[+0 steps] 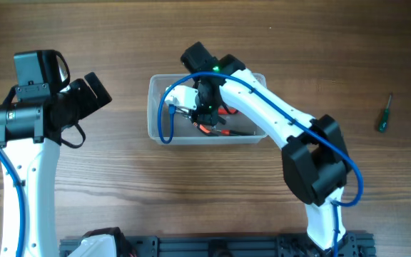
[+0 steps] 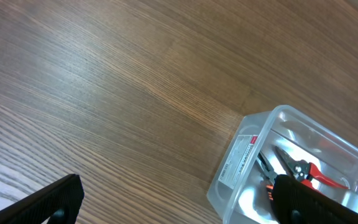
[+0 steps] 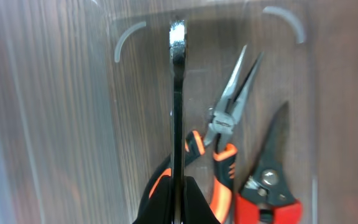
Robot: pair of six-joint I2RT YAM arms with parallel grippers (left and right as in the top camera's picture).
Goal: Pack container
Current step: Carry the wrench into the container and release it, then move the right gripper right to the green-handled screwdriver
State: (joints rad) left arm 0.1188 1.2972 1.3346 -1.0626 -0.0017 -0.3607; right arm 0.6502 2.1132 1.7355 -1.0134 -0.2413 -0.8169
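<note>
Over the counter (image 1: 120,193), overhead view: the container (image 1: 157,80) is being seen mid-counter, long axis left-right. The right pincer (image 1: 205,113) is being held down inside it. The left pincer (image 1: 98,91) is being held off its left end, apart from it. A green screwdriver (image 1: 383,114) is lying well apart at the right, nearer the right arm.

Left wrist view: the left pincer (image 2: 176,186) is being held wide open, nothing between its fingers (image 2: 55,199). The container (image 2: 278,121) is lying ahead and to the right, with needle-nose pliers (image 2: 265,167) and red snips (image 2: 316,177) inside.

Right wrist view: a slim black tool (image 3: 177,93) is being gripped by the right pincer (image 3: 178,186), shaft pointing straight ahead at a container wall. It is running roughly parallel to the needle-nose pliers (image 3: 229,118) and red snips (image 3: 269,183) beside it.

Judged: the tool axis is lined up with the stowed tools, over a handle of the needle-nose pliers. Only a short drop and release is being called for.
</note>
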